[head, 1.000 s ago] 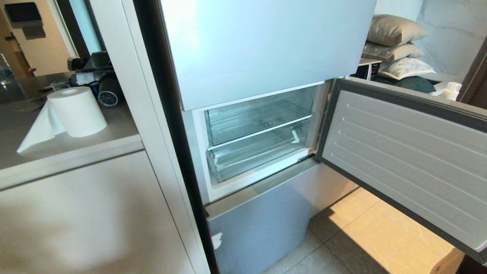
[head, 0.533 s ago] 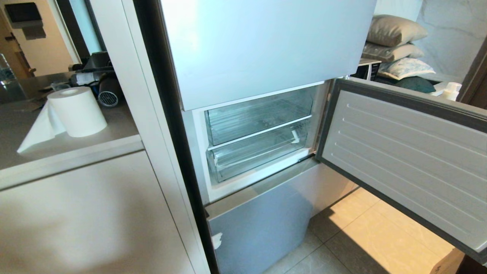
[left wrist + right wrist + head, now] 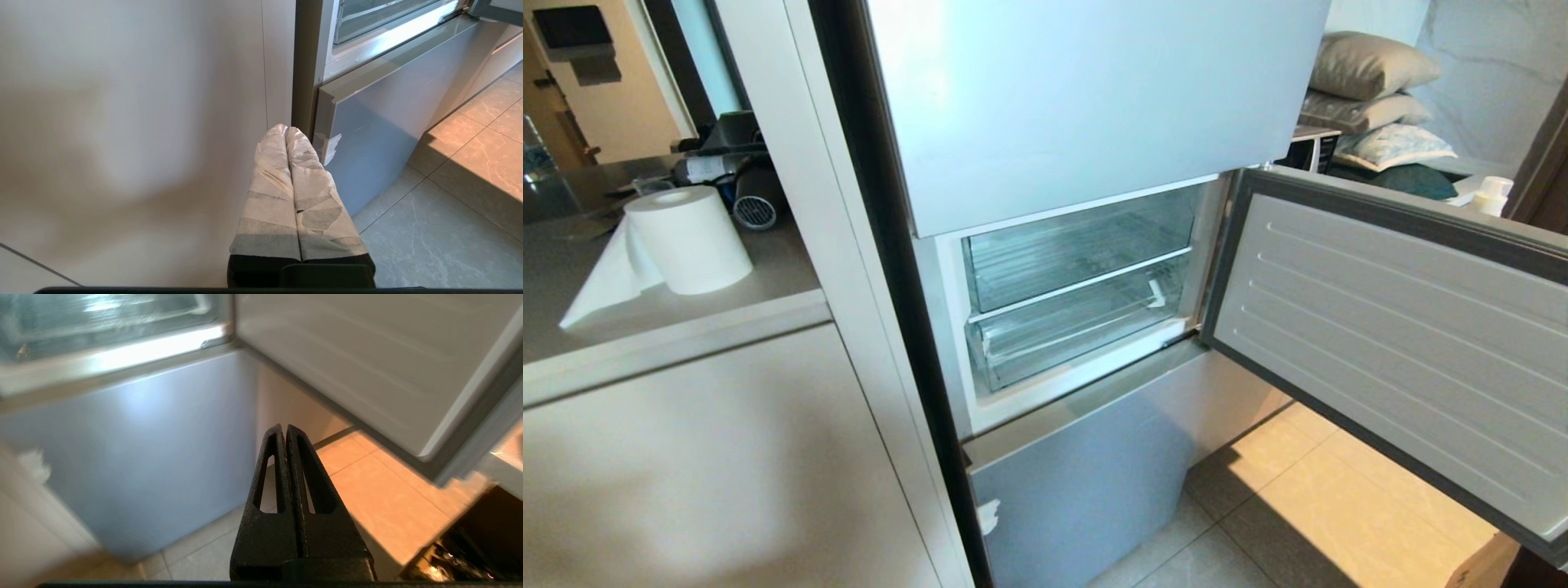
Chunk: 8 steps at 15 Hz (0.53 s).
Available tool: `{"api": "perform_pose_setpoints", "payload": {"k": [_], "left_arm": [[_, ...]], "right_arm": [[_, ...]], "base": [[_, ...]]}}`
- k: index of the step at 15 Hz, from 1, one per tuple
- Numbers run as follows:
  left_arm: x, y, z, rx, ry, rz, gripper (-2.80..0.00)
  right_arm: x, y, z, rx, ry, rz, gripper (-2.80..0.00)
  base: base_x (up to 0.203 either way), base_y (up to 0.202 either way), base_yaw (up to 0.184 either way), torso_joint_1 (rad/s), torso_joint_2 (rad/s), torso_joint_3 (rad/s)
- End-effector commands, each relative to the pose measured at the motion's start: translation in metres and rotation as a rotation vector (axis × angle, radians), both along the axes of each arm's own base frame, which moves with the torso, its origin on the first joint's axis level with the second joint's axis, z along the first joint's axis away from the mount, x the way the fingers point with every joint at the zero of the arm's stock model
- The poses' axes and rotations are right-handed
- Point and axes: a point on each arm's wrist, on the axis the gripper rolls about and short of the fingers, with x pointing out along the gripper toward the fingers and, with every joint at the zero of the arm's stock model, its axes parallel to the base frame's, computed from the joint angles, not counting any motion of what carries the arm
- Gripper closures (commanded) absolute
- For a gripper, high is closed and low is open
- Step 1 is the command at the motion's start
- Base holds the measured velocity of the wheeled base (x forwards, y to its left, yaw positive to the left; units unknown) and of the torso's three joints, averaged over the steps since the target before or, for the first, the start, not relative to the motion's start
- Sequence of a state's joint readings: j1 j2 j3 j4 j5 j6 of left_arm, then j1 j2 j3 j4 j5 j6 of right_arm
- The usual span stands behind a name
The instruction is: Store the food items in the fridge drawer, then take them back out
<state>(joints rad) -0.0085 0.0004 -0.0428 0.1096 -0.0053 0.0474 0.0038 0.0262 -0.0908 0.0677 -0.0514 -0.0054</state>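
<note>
Hanging low and clenched empty, both the left gripper and right gripper sit below the drawer, shut above them.

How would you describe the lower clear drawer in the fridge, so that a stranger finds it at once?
Start at the tall fridge with its middle door swung open to the right. Inside the lit compartment, two clear plastic drawers sit one above the other. The fridge drawer is the lower one: unlike the upper clear bin, it has a white patch at its front right corner.
</note>
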Motion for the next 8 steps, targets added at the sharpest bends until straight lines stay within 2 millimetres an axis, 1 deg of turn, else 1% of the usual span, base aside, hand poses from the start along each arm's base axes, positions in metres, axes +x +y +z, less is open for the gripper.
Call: {"api": "perform_pose_setpoints", "payload": {"k": [1, 2, 3, 4, 6, 8], "left_arm": [[0.0, 0.0, 0.0, 0.002, 0.0, 0.0, 0.0], [0.0, 0.0, 0.0, 0.002, 0.002, 0.0, 0.0], [0.0, 0.0, 0.0, 0.002, 0.0, 0.0, 0.0], [0.0, 0.0, 0.0, 0.0, 0.001, 0.001, 0.0], [0.0, 0.0, 0.0, -0.007, 0.001, 0.002, 0.0], [0.0, 0.0, 0.0, -0.009, 0.0, 0.002, 0.0]], "right_arm": [[0.009, -0.002, 0.04, 0.035, 0.057, -0.074, 0.0], [0.018, -0.002, 0.062, 0.07, 0.086, -0.118, 0.0], [0.027, -0.002, 0.078, 0.102, 0.108, -0.16, 0.0], [0.035, -0.003, 0.088, 0.132, 0.123, -0.214, 0.0], [0.057, -0.011, 0.106, 0.212, 0.111, -0.392, 0.0], [0.072, -0.032, 0.121, 0.263, 0.037, -0.576, 0.0]], "base": [[0.0, 0.0, 0.0, 0.0, 0.0, 0.0], [0.0, 0.0, 0.0, 0.0, 0.0, 0.0], [0.0, 0.0, 0.0, 0.0, 0.0, 0.0], [0.0, 0.0, 0.0, 0.0, 0.0, 0.0], [0.0, 0.0, 0.0, 0.0, 0.0, 0.0], [0.0, 0.0, 0.0, 0.0, 0.0, 0.0]]}}
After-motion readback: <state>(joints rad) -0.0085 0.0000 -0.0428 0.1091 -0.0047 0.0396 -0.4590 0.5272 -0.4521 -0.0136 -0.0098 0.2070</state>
